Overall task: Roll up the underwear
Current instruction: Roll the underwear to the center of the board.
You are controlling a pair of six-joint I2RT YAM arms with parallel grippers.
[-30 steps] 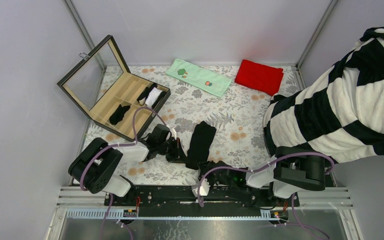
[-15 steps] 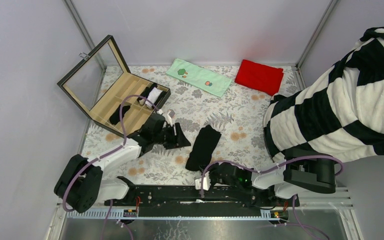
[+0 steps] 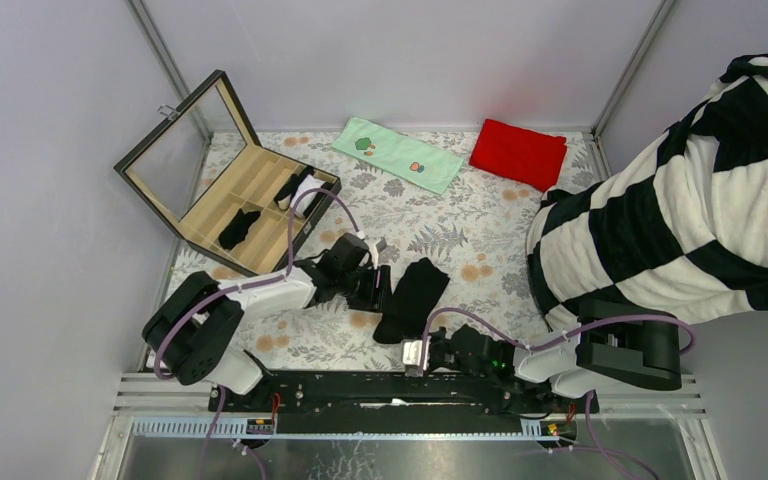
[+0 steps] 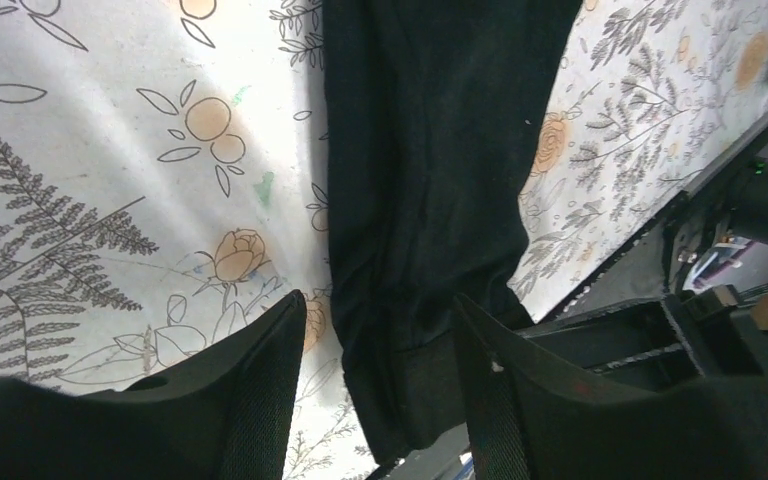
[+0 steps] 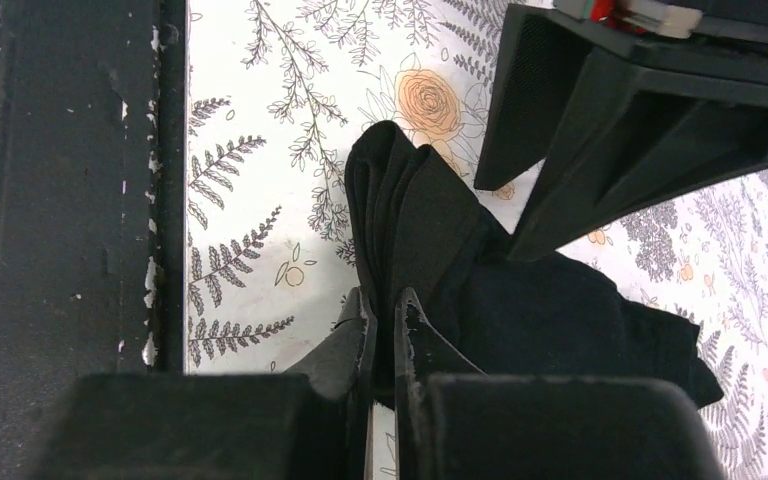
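Observation:
A black underwear (image 3: 413, 296) lies as a long folded strip on the floral table, its near end by the front rail. My right gripper (image 3: 407, 340) is shut on that near end; in the right wrist view its fingers (image 5: 360, 330) pinch the folded edge of the underwear (image 5: 520, 300). My left gripper (image 3: 382, 288) hovers open just left of the strip. In the left wrist view its jaws straddle the near part of the underwear (image 4: 430, 150) without touching it. Two more black rolled garments (image 3: 238, 228) sit in the box.
An open wooden compartment box (image 3: 222, 205) stands at the left with a white roll (image 3: 308, 192) inside. A green towel (image 3: 398, 155) and a red cloth (image 3: 518, 153) lie at the back. The striped blanket (image 3: 680, 200) fills the right side. The black rail (image 3: 360, 385) runs along the front.
My left gripper opened, swung away toward the box and came back beside the strip. My right gripper shut on the near end, and the strip shifted slightly right.

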